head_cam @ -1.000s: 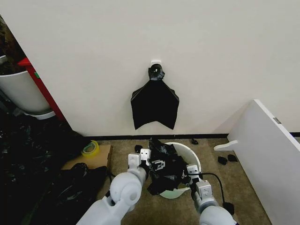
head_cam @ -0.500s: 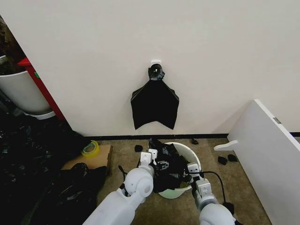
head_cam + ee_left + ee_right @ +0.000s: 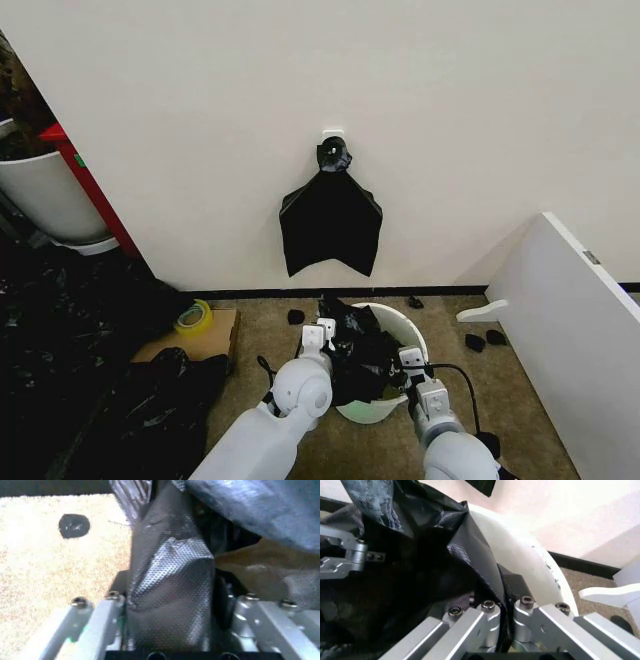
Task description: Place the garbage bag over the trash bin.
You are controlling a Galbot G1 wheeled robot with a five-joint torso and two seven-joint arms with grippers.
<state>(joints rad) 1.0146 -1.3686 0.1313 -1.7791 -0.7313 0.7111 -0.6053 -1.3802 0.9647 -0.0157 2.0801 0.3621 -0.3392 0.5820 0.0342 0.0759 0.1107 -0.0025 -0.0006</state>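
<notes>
One trash bin (image 3: 412, 336) stands on the carpet against the wall, just ahead of both pincers, and one garbage bag (image 3: 358, 350) lies bunched across its mouth, heaped toward the left side while the right rim and a patch of the near inside wall stay bare white; so the step in hand looks to be the spreading of the bag's opening over the rim, with the task perhaps half done. The left gripper (image 3: 314, 336) sits at the bin's left edge, and the left wrist view shows a thick fold of the garbage bag (image 3: 170, 588) running down between its fingers, which are still closing on it; the right gripper (image 3: 410, 362) is at the near right rim, its fingers clenched on a thin edge of the garbage bag (image 3: 470, 551) just inside the white wall of the trash bin (image 3: 520, 555). The next move seems to call for drawing the two edges apart and down outside the rim; the film is thin and could slip out or tear. Beyond the pincers one flat black sheet (image 3: 330, 220) hangs on the wall; left of the left gripper lie one roll of yellow tape (image 3: 193, 318) and a wide heap of black plastic (image 3: 130, 410).
</notes>
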